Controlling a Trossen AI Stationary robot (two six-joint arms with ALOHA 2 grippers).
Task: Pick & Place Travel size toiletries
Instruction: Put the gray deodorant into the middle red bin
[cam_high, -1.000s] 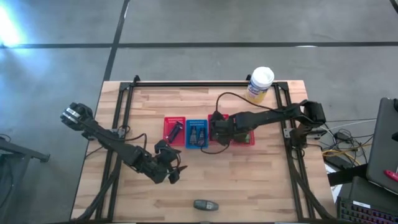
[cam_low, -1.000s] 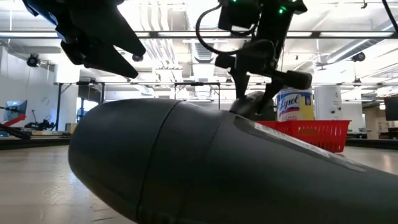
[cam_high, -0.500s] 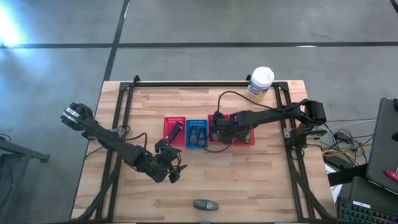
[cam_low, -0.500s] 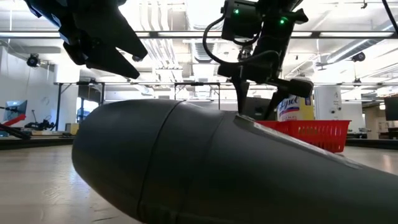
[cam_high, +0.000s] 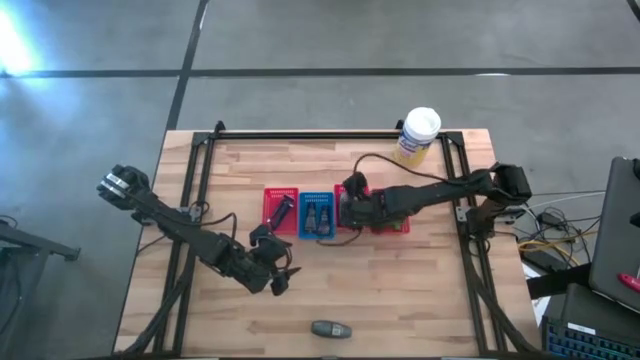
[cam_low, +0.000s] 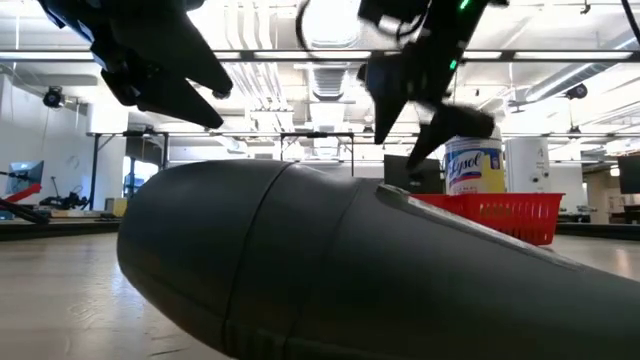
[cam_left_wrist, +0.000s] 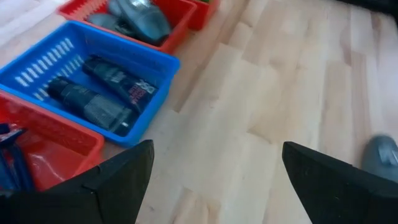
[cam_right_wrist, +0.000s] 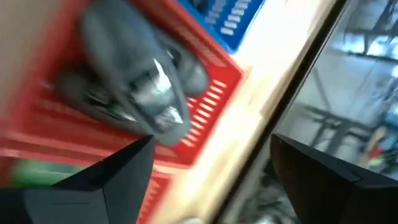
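Two small dark bottles (cam_left_wrist: 99, 93) lie flat, side by side, in the blue basket (cam_left_wrist: 149, 106) ahead of my left gripper (cam_left_wrist: 214, 180). Grey oval bottles (cam_right_wrist: 134, 87) are piled in the red basket (cam_right_wrist: 211, 99) right under my right gripper (cam_right_wrist: 208, 168). One grey bottle (cam_high: 330, 329) lies alone on the table near my left gripper.

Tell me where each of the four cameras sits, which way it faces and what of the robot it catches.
High: overhead, straight down; both arms, baskets, grey oval bottle.
Low: table height, level; that bottle fills it, arms above.
Left wrist: past its fingers onto blue basket.
Right wrist: past its fingers onto grey bottles in red basket.
Shared: high and left wrist show blue basket.
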